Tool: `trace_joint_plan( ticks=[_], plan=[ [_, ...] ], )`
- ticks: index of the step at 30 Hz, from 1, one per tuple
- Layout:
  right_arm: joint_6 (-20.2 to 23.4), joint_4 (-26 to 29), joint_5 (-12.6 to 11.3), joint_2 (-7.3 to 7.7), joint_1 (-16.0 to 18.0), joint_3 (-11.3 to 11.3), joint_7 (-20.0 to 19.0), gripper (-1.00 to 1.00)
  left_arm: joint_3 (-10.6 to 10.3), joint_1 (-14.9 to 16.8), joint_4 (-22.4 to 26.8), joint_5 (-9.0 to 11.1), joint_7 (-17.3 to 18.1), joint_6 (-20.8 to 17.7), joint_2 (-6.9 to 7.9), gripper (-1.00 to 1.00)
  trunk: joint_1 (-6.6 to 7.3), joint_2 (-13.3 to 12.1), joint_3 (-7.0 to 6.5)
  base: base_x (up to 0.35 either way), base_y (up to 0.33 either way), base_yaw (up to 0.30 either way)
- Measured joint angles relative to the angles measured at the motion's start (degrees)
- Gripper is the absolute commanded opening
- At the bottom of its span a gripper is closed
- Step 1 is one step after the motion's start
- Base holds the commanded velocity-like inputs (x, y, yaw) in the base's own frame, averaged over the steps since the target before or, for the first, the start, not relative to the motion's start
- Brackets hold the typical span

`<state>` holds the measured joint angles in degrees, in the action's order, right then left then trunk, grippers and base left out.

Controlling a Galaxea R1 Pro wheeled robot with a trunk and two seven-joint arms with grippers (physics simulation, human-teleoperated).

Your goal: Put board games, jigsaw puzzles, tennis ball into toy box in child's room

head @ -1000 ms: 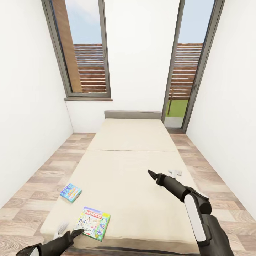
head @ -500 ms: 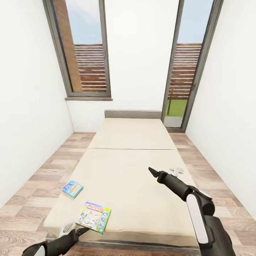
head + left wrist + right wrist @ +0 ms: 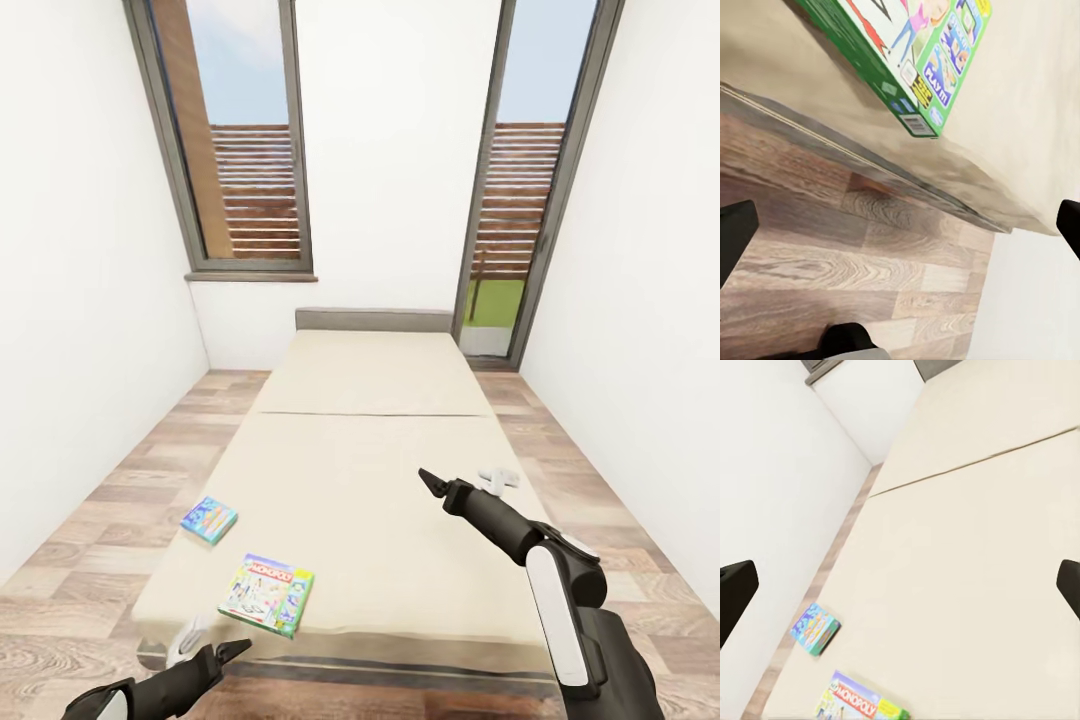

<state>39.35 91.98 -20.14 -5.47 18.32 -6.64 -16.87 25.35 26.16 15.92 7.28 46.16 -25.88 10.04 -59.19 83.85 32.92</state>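
Two board games lie on the bed [image 3: 370,470] near its foot: a blue one [image 3: 209,519] at the mattress's left edge and a green-edged one [image 3: 267,594] closer to me. My left gripper [image 3: 212,642] hangs open just off the foot of the bed, short of the green-edged game [image 3: 922,60] and holding nothing. Above the mattress's right side my right gripper [image 3: 465,480] is open and empty. The right wrist view looks down on the blue game [image 3: 814,630] and the green-edged one [image 3: 859,705]. The table, toy box, jigsaw puzzles and tennis ball are out of view.
White walls close in on both sides of the bed, with strips of wood plank floor [image 3: 90,560] between. Tall dark-framed windows [image 3: 245,150] stand behind the grey headboard [image 3: 372,320].
The whole view has drawn back from the bed, so more of its foot edge shows. My left gripper, earlier at the green-edged game's corner, now sits off the mattress. The right arm's pose is about the same.
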Motion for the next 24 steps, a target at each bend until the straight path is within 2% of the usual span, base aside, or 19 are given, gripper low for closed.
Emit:
trace_joint_plan(
  ticks=[14,24],
  plan=[
    [0.0,0.0,0.0,0.0,0.0,0.0,0.0,1.0,0.0,0.0,0.0,0.0,0.1,0.0,0.06,1.0,0.0,0.0,0.0,-0.177,0.0,0.0],
    [0.1,0.0,-0.3,0.09,0.0,-0.1,-0.7,1.0,0.0,0.0,0.0,0.1,0.1,0.0,-0.01,1.0,0.01,0.0,0.0,-0.101,0.0,0.0]
  ],
)
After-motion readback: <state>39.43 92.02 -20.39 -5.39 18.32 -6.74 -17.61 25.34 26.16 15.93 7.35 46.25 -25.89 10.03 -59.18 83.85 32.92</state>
